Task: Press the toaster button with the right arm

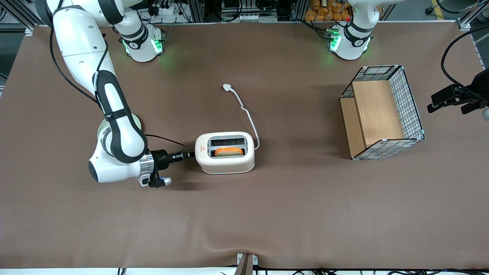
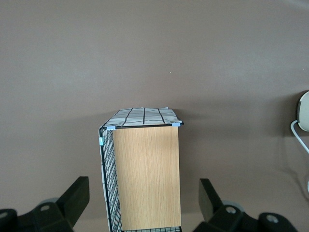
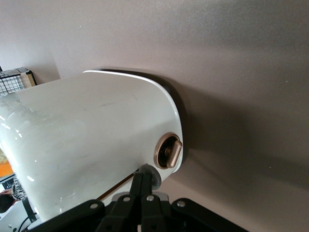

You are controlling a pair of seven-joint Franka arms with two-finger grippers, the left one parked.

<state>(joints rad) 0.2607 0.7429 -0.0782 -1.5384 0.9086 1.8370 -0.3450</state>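
Observation:
The cream-white toaster (image 1: pixel 224 162) stands near the middle of the table with an orange-brown slice in one slot. Its curved body (image 3: pixel 91 145) fills much of the right wrist view. The right arm (image 1: pixel 114 126) reaches low over the table, and its gripper (image 1: pixel 190 155) is at the toaster's narrow end, the one toward the working arm's end of the table. The gripper (image 3: pixel 144 178) is shut, its two black fingers (image 3: pixel 138 186) pressed together. Their tips rest against the small grey round toaster button (image 3: pixel 153 177).
A copper-rimmed dial (image 3: pixel 168 151) sits on the same narrow end, beside the button. The white cord (image 1: pixel 246 112) runs from the toaster to a plug (image 1: pixel 227 87) farther from the front camera. A wire basket with wooden panels (image 1: pixel 382 112) stands toward the parked arm's end.

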